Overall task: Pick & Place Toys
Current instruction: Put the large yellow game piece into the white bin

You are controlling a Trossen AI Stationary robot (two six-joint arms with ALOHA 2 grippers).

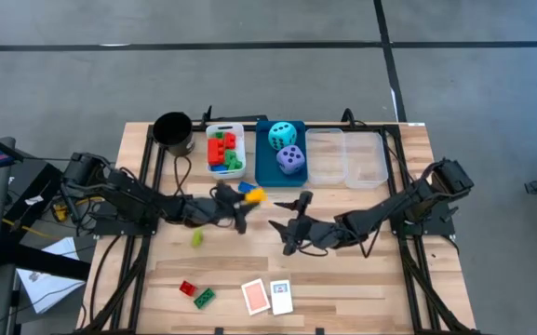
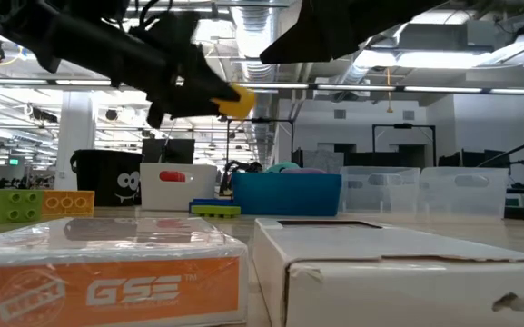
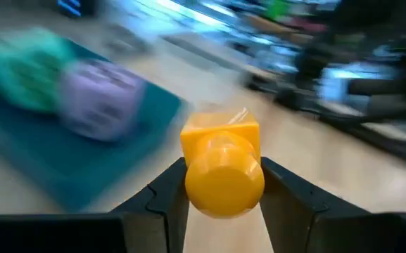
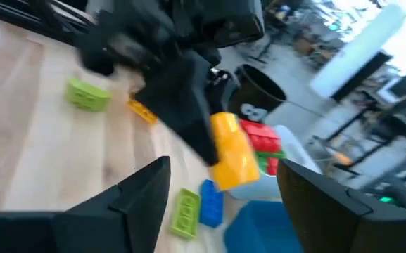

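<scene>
Cards [image 1: 267, 297] lie nearest the low camera, 2 of them at the table's [image 1: 361, 288] 6 o'clock edge, just beside a red brick [image 1: 187, 288] and a green brick [image 1: 205, 298] at about 7. Above the table's middle, the left gripper [image 1: 246, 200] is clamped on a yellow brick [image 3: 221, 166], lifted clear of the wood and pointing toward 3. The right gripper [image 1: 293, 223] hangs just beside it toward 3, fingers spread wide with nothing between them. At 12, the white bin [image 1: 224, 149] already holds red and green bricks, and the blue bin [image 1: 281, 158] holds the cyan die [image 1: 284, 134] and purple die [image 1: 290, 159]. A blue brick [image 1: 246, 187], an orange brick and 2 light-green bricks [image 1: 196, 238] sit loose on the wood. By my reckoning the job is roughly half done: the carried brick, 6 loose bricks and both cards remain unplaced.
</scene>
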